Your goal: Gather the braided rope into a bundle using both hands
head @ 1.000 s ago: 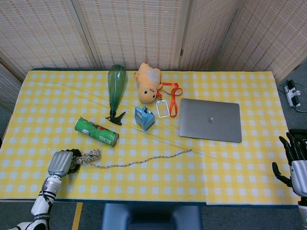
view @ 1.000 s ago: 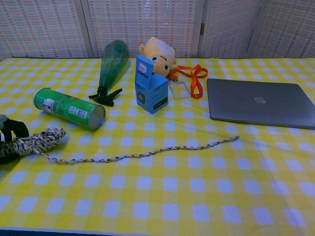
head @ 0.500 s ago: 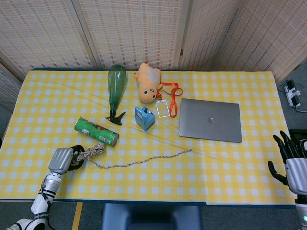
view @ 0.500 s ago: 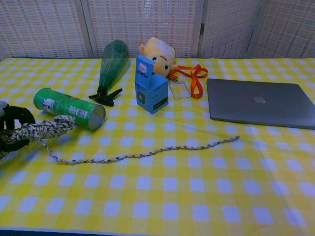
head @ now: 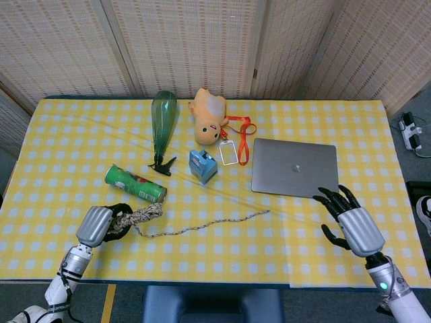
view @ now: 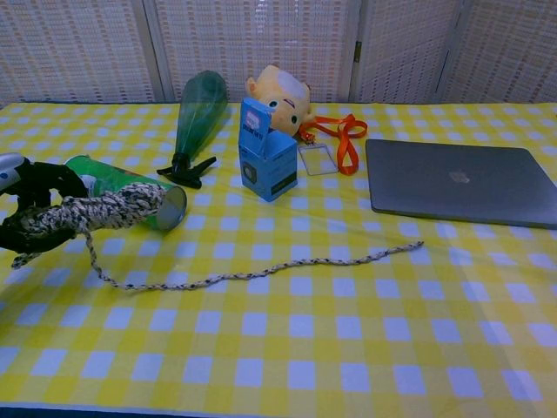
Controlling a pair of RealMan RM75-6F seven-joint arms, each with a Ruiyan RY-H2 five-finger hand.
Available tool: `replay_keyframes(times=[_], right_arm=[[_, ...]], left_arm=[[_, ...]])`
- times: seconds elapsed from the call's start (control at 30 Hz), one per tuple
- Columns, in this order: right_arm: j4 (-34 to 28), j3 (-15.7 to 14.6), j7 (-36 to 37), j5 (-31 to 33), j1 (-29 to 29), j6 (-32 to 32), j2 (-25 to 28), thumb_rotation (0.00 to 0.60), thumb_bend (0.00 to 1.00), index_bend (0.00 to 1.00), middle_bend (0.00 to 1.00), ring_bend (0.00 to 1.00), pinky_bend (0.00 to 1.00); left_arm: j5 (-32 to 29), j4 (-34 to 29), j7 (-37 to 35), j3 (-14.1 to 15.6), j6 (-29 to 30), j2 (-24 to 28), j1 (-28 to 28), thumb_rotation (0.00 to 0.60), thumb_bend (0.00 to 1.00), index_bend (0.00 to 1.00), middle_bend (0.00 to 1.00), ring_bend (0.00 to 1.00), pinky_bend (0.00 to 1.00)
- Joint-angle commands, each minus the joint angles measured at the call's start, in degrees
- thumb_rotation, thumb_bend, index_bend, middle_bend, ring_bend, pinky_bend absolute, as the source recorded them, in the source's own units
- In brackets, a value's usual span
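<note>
My left hand grips the gathered end of the braided rope at the near left of the table, lifted a little above the cloth. The rope's thin tail trails right along the cloth and ends near the laptop's front-left corner. In the head view my right hand hovers with fingers spread over the near right of the table, just in front of the laptop; the chest view does not show it. It holds nothing and stays well right of the rope's end.
A green can lies just behind the held bundle. A grey laptop lies right of centre. A blue box, a green bottle, a plush toy and an orange lanyard stand further back.
My left hand has lifted the rope bundle and carried it right, toward the can. My right hand has swung in from the table's right edge to a spot before the laptop.
</note>
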Motion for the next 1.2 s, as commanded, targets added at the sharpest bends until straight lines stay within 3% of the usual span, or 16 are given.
replay_keyframes(times=[0.03, 0.2, 0.43, 0.8, 1.2], right_arm=[[-1.8, 1.0, -2.1, 1.0, 4.4, -5.6, -3.4, 0.600, 0.46, 0.34, 0.15, 0.15, 0.06], [-1.2, 2.5, -4.5, 4.8, 8.9, -12.3, -7.8, 0.600, 0.46, 0.40, 0.15, 0.13, 0.06], [3.5, 4.4, -9.2, 12.2, 13.8, -19.2, -15.9, 0.600, 0.46, 0.42, 0.15, 0.13, 0.06], [12.0, 5.2, -13.4, 18.7, 18.8, -24.1, -25.1, 0.600, 0.46, 0.44, 0.16, 0.13, 0.06], [17.4, 3.7, -15.3, 19.3, 20.8, -24.4, -29.1, 0.600, 0.46, 0.45, 0.17, 0.12, 0.06]], left_arm=[[1.0, -1.3, 0.5, 0.5, 0.5, 0.7, -0.3, 0.600, 0.66, 0.77, 0.71, 0.68, 0.70], [1.6, -2.8, 1.1, 0.8, 1.0, 1.4, -0.4, 0.600, 0.66, 0.77, 0.71, 0.67, 0.70], [1.7, -3.6, 1.3, 1.4, 1.1, 1.7, -0.3, 0.600, 0.66, 0.77, 0.71, 0.67, 0.70], [1.0, -3.2, 1.1, 2.0, 0.0, 1.4, -0.3, 0.600, 0.65, 0.77, 0.71, 0.67, 0.70], [0.3, -3.5, 1.4, 2.2, -0.9, 1.8, -0.4, 0.600, 0.66, 0.77, 0.71, 0.66, 0.70]])
